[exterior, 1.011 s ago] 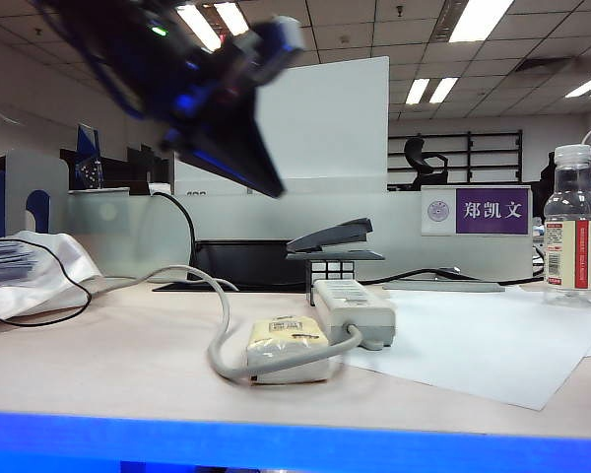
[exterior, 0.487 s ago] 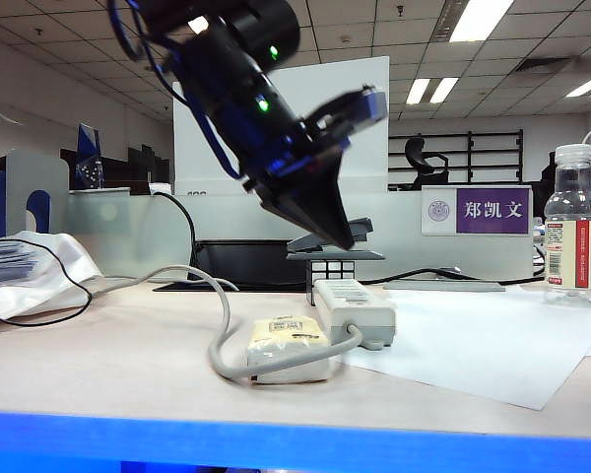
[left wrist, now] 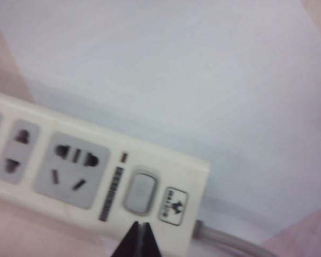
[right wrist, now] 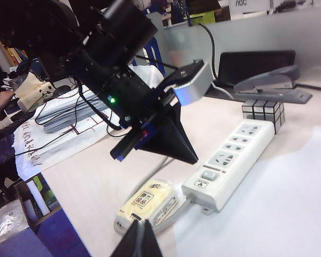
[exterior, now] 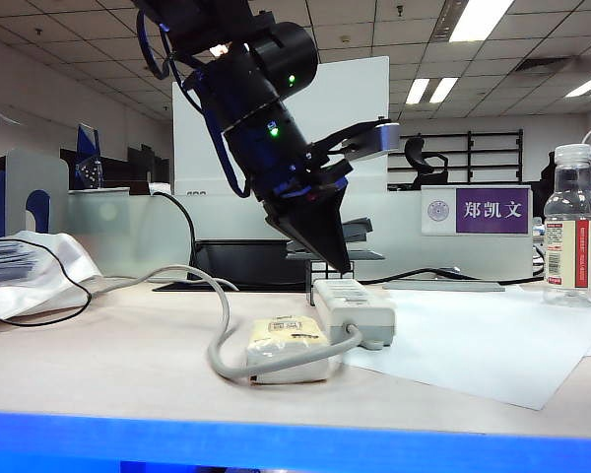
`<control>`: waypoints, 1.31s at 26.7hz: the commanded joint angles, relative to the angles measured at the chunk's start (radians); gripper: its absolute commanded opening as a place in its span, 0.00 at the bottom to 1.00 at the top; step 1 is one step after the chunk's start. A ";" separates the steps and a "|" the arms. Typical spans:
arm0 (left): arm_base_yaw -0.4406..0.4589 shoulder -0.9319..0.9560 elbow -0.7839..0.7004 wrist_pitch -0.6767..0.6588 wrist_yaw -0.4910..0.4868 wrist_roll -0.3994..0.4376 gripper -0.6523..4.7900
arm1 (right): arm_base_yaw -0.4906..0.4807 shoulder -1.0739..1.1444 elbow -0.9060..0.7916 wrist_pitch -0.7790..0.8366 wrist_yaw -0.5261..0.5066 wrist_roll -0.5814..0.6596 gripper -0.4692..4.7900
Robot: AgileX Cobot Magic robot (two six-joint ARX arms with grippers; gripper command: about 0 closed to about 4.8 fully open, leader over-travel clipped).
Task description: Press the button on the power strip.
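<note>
The power strip (exterior: 354,308) lies on the table (exterior: 118,365), its near half on a white sheet of paper (exterior: 492,345), with its grey cable (exterior: 222,335) looping round a cream packet (exterior: 288,340) just beside it. Behind it sit a mirrored cube (right wrist: 262,110) and a dark stapler (exterior: 335,238); a water bottle (exterior: 572,225) stands well apart to the right.

The left gripper (exterior: 343,264) is tilted steeply over the strip, its fingers clenched into a single point just above the top face. In the left wrist view the tip (left wrist: 139,241) sits at the strip's near edge, close to the grey rocker button (left wrist: 138,193) by the cable end, but not on it. The tip is not touching plastic.

The right gripper (right wrist: 138,242) hangs well clear to the side, fingers also pinched together, holding nothing.

Risks noted:
- The tip is offset from the button toward the strip's edge; a straight descent would likely land on the casing or slip off the side.
- The strip is loose on paper; an angled push could skid it rather than rock the switch.
- The stiff cable may pull the strip round, and the adjacent packet could be nudged.
</note>
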 commanded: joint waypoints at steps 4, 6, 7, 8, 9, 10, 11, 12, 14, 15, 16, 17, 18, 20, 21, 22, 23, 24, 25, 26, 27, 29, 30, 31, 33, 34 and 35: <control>-0.003 0.030 0.090 -0.047 -0.029 0.078 0.11 | 0.001 0.001 0.003 0.002 -0.006 0.000 0.10; -0.004 0.056 0.147 -0.093 -0.029 0.094 0.11 | 0.001 0.001 0.003 0.002 -0.006 0.000 0.10; -0.004 0.070 0.174 -0.117 -0.029 0.102 0.11 | 0.001 0.001 0.003 0.002 -0.006 0.000 0.10; -0.004 0.086 0.205 -0.143 -0.026 0.103 0.11 | 0.001 0.001 0.003 0.002 -0.006 0.000 0.10; -0.004 0.098 0.227 -0.160 -0.025 0.103 0.11 | 0.001 0.001 0.003 0.002 -0.006 0.000 0.10; -0.004 0.108 0.245 -0.177 -0.025 0.104 0.11 | 0.001 0.001 0.003 0.002 -0.006 0.000 0.10; -0.004 0.116 0.261 -0.196 -0.025 0.105 0.11 | 0.001 0.001 0.003 0.002 -0.006 0.000 0.10; -0.004 0.121 0.271 -0.214 -0.023 0.107 0.11 | 0.001 0.001 0.003 0.002 -0.007 0.000 0.10; -0.005 0.124 0.277 -0.253 0.002 0.107 0.11 | 0.001 0.001 0.003 0.002 -0.009 0.000 0.10; -0.005 0.124 0.277 -0.270 0.016 0.107 0.11 | 0.001 0.001 0.003 0.002 -0.009 0.000 0.10; -0.004 0.124 0.277 -0.292 0.031 0.107 0.11 | 0.001 0.001 0.003 0.002 -0.009 0.000 0.10; -0.004 0.125 0.277 -0.307 0.031 0.111 0.11 | 0.001 0.001 0.003 0.002 -0.008 0.000 0.10; -0.004 0.125 0.277 -0.319 0.031 0.112 0.11 | 0.001 0.001 0.003 0.002 -0.008 0.000 0.10; -0.005 0.130 0.277 -0.321 0.027 0.115 0.11 | 0.001 0.001 0.003 0.002 -0.008 0.000 0.10; -0.005 0.132 0.277 -0.318 0.027 0.114 0.11 | 0.001 0.001 0.003 0.002 -0.007 0.000 0.10; -0.005 0.135 0.277 -0.316 0.027 0.115 0.11 | 0.001 0.001 0.003 0.002 -0.006 0.000 0.10; -0.010 0.139 0.277 -0.314 0.028 0.114 0.11 | 0.001 0.001 0.003 0.003 -0.006 0.000 0.10; -0.011 0.145 0.277 -0.311 0.028 0.115 0.11 | 0.001 0.001 0.003 0.002 -0.006 0.000 0.10; -0.011 0.147 0.277 -0.311 0.031 0.115 0.11 | 0.001 0.001 0.003 0.002 -0.006 0.000 0.10; -0.013 0.154 0.277 -0.307 0.032 0.116 0.11 | 0.001 0.001 0.003 0.002 -0.006 0.000 0.10; -0.018 0.159 0.277 -0.304 0.032 0.114 0.11 | 0.001 0.001 0.003 0.002 -0.006 0.000 0.10; -0.019 0.164 0.277 -0.295 0.034 0.115 0.11 | 0.001 0.001 0.003 0.002 -0.007 0.000 0.10; -0.021 0.168 0.277 -0.287 0.034 0.115 0.11 | 0.001 0.001 0.003 0.002 -0.007 0.000 0.10; -0.027 0.169 0.277 -0.279 0.034 0.115 0.11 | 0.001 0.001 0.003 0.002 -0.010 0.000 0.10; -0.029 0.169 0.277 -0.256 0.031 0.114 0.11 | 0.001 0.001 0.003 0.002 -0.010 0.000 0.10; -0.032 0.169 0.277 -0.246 0.031 0.113 0.11 | 0.001 0.001 0.003 0.002 -0.010 0.001 0.10; -0.033 0.169 0.277 -0.234 0.031 0.102 0.11 | 0.001 0.001 0.003 0.001 -0.010 0.001 0.10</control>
